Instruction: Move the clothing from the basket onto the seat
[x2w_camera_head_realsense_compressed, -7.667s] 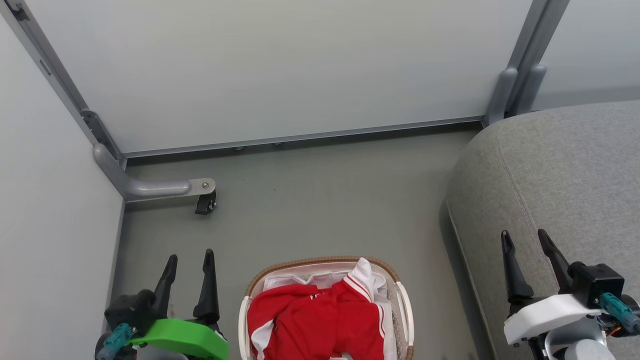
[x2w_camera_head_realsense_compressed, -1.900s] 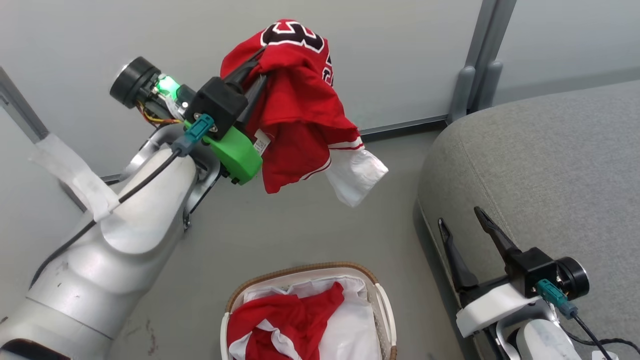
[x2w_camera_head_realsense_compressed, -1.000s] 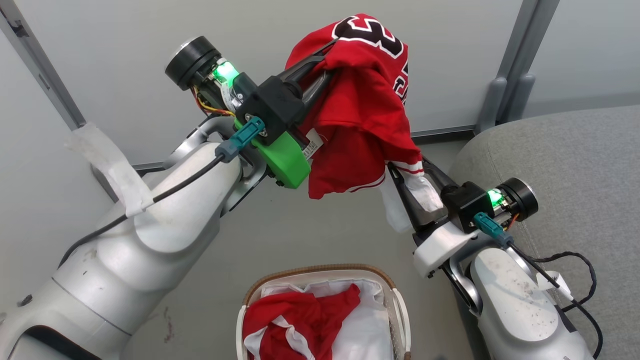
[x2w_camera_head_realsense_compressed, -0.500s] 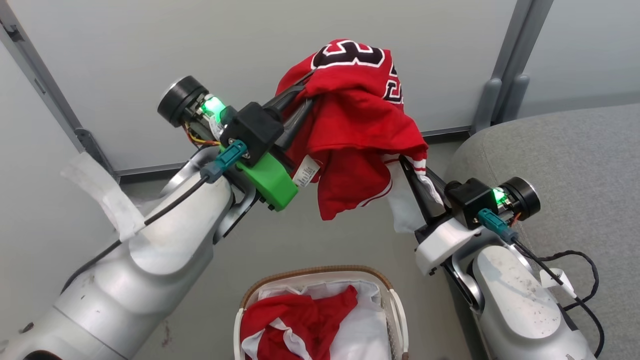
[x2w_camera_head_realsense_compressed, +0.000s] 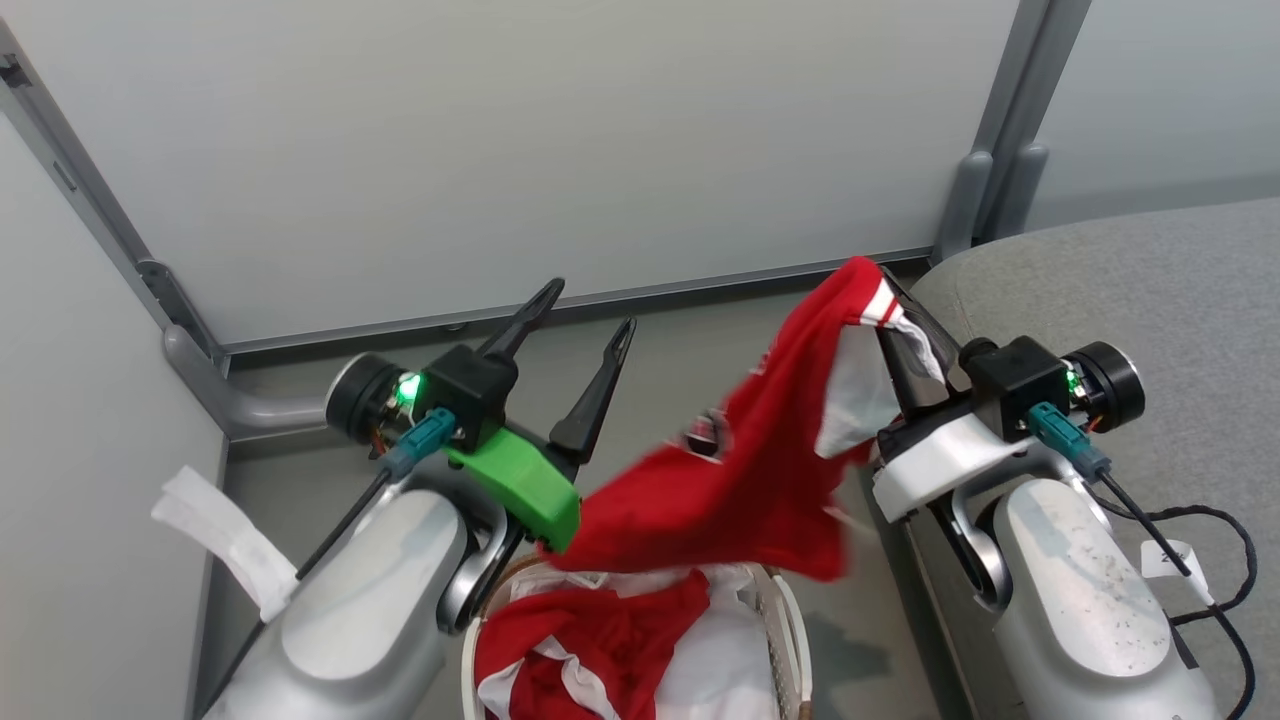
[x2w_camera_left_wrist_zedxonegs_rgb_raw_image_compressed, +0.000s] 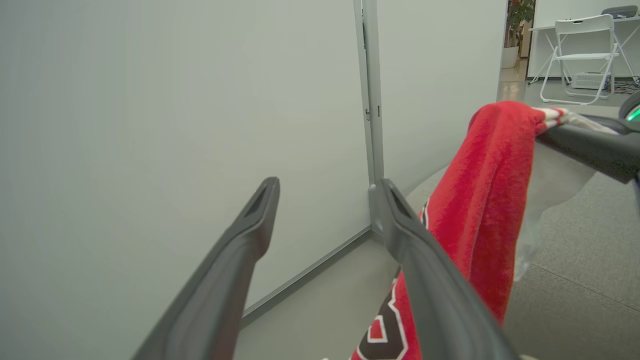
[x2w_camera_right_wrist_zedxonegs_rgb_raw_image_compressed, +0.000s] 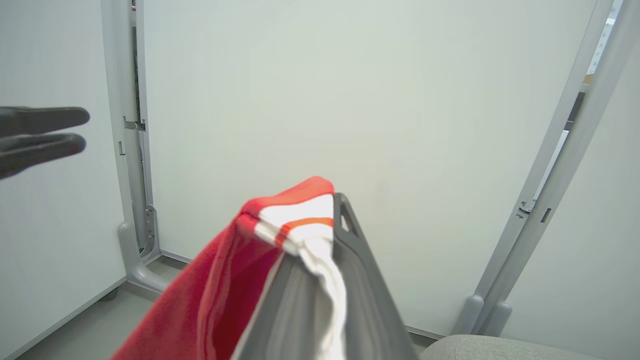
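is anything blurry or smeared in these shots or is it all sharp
Head view: the jersey is smeared along its lower hem, while the basket and seat look sharp. Left wrist view: the left gripper is soft near the lens. Right wrist view: the jersey's red drape blurs toward the bottom; its striped trim is crisp.

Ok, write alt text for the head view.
The right gripper pinches the red jersey by its white-trimmed edge, the cloth hanging toward the basket, next to the grey seat. The left gripper is open and empty; a second red garment lies in the basket.
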